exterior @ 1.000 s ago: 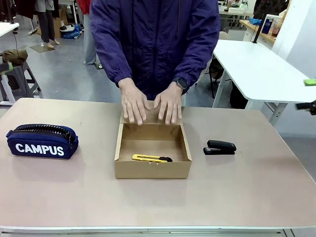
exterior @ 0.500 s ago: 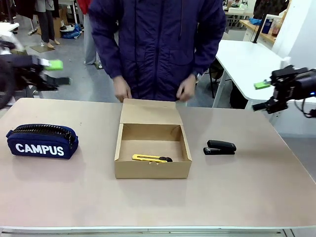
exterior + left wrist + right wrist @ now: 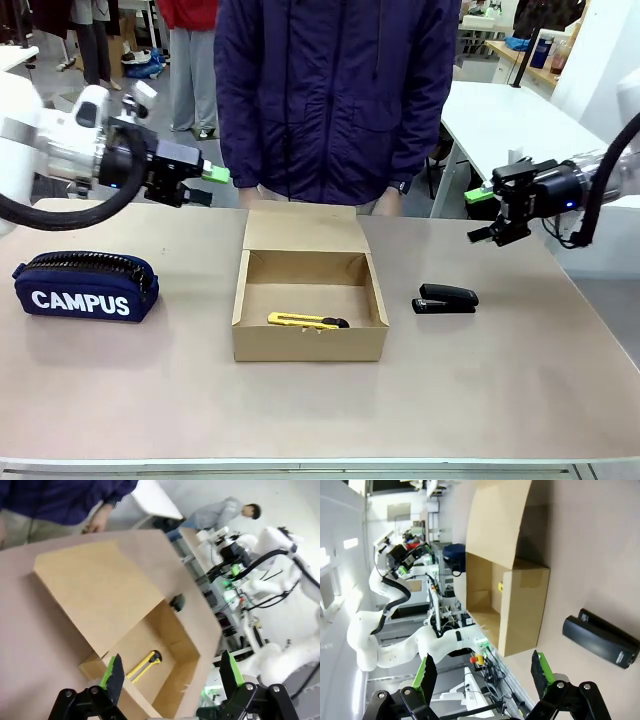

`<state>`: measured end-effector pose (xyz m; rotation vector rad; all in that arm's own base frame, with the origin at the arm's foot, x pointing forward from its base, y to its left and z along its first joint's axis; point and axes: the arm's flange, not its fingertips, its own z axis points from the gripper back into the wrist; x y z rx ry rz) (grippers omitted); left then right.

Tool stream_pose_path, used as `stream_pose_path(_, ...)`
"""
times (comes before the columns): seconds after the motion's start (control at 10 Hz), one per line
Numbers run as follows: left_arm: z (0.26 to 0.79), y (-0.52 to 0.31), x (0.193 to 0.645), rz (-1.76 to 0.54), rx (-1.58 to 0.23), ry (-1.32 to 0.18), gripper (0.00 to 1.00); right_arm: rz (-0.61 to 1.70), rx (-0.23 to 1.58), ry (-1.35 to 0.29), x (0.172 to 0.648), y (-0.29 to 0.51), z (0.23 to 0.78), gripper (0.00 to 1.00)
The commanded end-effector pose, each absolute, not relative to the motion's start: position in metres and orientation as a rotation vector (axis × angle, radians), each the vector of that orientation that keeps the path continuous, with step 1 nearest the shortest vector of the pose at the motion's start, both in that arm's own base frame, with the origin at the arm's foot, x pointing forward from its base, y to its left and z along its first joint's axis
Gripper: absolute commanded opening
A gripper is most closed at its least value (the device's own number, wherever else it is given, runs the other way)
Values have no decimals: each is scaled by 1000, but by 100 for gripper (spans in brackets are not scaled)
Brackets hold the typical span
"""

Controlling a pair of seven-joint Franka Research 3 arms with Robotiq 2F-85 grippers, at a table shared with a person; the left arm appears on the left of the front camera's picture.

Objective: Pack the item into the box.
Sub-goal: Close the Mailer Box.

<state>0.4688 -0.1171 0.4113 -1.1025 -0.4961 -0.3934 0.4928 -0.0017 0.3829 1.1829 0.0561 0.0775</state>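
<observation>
A navy zipped pouch (image 3: 85, 286) printed "CAMPUS" in white is laid on the left part of a pale beige table (image 3: 320, 410), with its zip turned upward. A black stapler (image 3: 446, 298) is set flat on the right part of the table, well apart from the pouch. At the far edge a person in a dark purple jacket (image 3: 340, 90) is seen standing. A white table (image 3: 520, 140) is placed behind to the right, and a second person in a red top (image 3: 190, 12) is seen farther back.
</observation>
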Motion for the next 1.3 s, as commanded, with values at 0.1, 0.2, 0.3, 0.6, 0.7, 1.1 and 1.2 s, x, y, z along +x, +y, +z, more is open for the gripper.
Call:
stream_pose_path(0.1, 386, -121, 496, -351, -995, -379, 100, 57, 1198, 37, 513, 7, 383, 100)
stream_pose_path(0.2, 381, -119, 497, -328, -1019, -385, 100, 80, 1211, 27, 513, 8, 384, 100)
stream_pose_path(0.3, 382, -109, 496, -309, -1090, -381, 100, 102, 1183, 1, 510, 5, 388, 100)
stream_pose_path(0.6, 374, -122, 493, -349, -1012, -399, 100, 75, 1185, 53, 509, 3, 376, 100)
stream_pose_path(0.7, 374, -122, 493, -349, -1012, -399, 100, 75, 1185, 53, 509, 3, 376, 100)
stream_pose_path(1.1, 349, -134, 506, -345, -994, -313, 100, 27, 1136, 3, 550, 58, 368, 100)
stream_pose_path(1.2, 341, -131, 511, -319, -1008, -301, 100, 18, 1145, 7, 558, 72, 364, 100)
